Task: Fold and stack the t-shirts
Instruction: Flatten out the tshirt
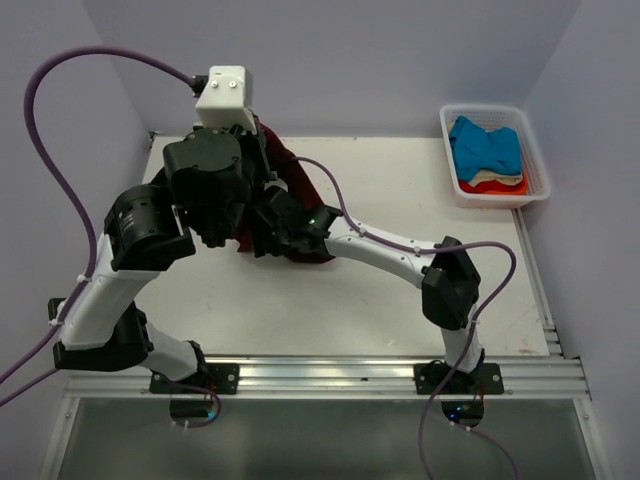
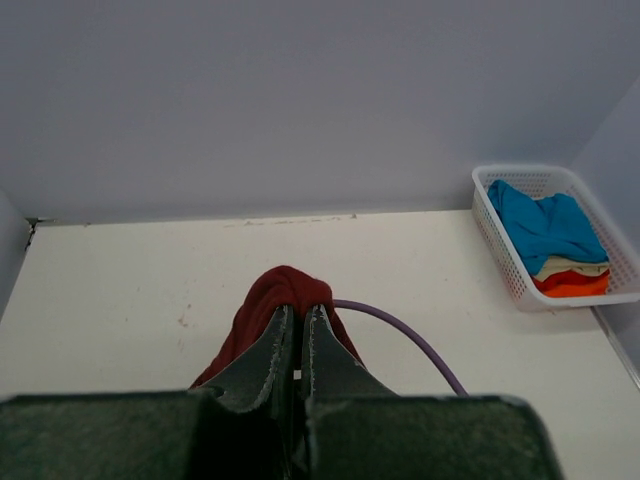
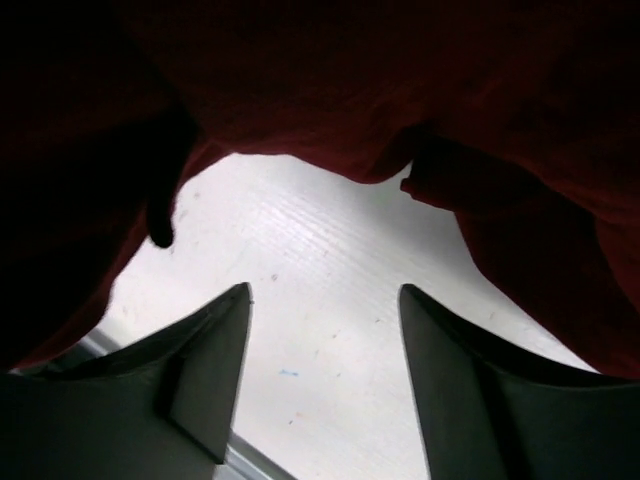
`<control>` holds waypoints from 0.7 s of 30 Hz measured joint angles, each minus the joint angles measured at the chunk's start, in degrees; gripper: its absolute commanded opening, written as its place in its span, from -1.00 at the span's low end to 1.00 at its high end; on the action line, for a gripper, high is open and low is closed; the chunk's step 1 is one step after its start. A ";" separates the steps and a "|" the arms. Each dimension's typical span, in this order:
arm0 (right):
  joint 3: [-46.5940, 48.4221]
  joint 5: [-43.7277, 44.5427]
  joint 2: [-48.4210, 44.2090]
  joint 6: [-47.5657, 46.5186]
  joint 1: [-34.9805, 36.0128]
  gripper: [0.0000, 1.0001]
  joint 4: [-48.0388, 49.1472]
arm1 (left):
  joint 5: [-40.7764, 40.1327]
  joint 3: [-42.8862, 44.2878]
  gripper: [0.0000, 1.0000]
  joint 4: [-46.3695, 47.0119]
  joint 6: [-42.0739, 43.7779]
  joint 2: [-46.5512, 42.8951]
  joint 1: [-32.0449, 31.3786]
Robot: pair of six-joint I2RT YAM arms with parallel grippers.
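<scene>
The dark maroon t-shirt [image 1: 297, 178] hangs bunched above the table, and my left gripper [image 2: 297, 310] is shut on its top fold [image 2: 285, 290]. In the top view the left wrist hides those fingers. My right gripper [image 3: 325, 290] is open just under the hanging cloth [image 3: 330, 90], with only bare table between its fingers. In the top view it sits low beside the shirt's lower part [image 1: 262, 225]. A blue t-shirt [image 1: 487, 145] lies on top of a cream one [image 2: 570, 267] and an orange-red one [image 2: 572, 285] in the basket.
The white slatted basket [image 1: 535, 160] stands at the far right corner of the table, against the wall. The right arm's purple cable [image 2: 410, 340] arcs over the table behind the shirt. Walls close off the back and both sides.
</scene>
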 measured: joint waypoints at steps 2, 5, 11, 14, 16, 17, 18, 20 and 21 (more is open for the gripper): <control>1.31 2.01 1.09 -0.07 -0.02 0.02 -1.29 | -0.07 -0.48 -1.00 -0.04 -0.09 -1.16 0.00; 2.08 5.60 2.58 -0.02 0.02 -0.78 -3.98 | -0.26 -1.29 -1.00 -0.31 -0.48 -2.75 0.00; 2.10 13.57 3.02 0.66 0.02 -1.00 -10.47 | -0.70 -3.23 -1.00 -0.37 -1.01 -4.50 0.00; 1.97 17.86 2.80 0.63 0.00 -1.00 -13.57 | -0.81 -3.87 -1.00 -0.37 -1.40 -4.74 0.00; 1.25 20.81 1.88 0.63 0.00 -1.00 -15.06 | -1.11 -4.50 -1.00 -0.37 -1.57 -5.01 0.00; 0.59 22.40 0.90 0.63 -0.02 -1.00 -16.02 | -1.16 -4.70 -1.00 -0.44 -1.57 -5.11 0.00; 0.00 23.63 -0.02 0.63 -0.07 -1.00 -16.76 | -1.27 -4.94 -1.00 -0.42 -1.60 -5.27 0.00; -0.92 26.56 -2.23 0.70 -0.28 -1.00 -18.64 | -1.53 -5.42 -1.00 -0.44 -1.64 -5.70 0.00; -1.18 28.15 -3.28 0.90 -0.46 -1.00 -19.67 | -1.60 -5.51 -1.00 -0.48 -1.75 -5.90 0.00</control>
